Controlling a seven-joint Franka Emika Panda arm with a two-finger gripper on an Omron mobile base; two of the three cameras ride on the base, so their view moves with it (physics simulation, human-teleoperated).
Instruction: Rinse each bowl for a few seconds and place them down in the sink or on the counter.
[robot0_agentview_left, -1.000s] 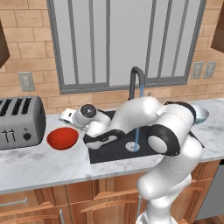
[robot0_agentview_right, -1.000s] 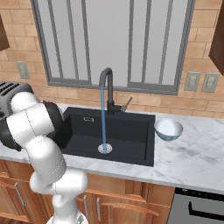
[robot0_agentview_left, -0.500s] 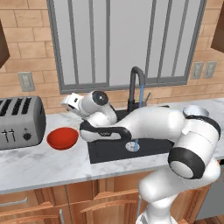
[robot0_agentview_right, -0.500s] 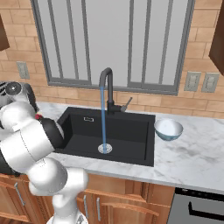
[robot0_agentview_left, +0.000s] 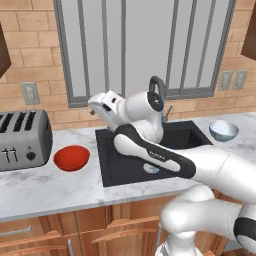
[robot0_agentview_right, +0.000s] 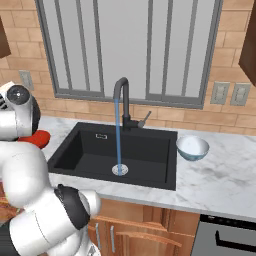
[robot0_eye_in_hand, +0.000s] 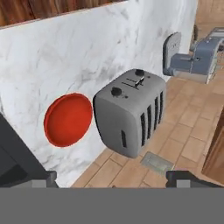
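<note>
Marble bench (robot0_agentview_left: 45, 187) carries the red bowl (robot0_agentview_left: 71, 157) left of the sink (robot0_agentview_left: 122, 167); spread, empty fingers (robot0_eye_in_hand: 111, 178) hang above it, toward the toaster (robot0_eye_in_hand: 131, 111).

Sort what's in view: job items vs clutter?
Job: red bowl, pale blue bowl, black sink, faucet with water running, marble counter, open empty pincer.
Clutter: toaster, wall outlets, window.
</note>
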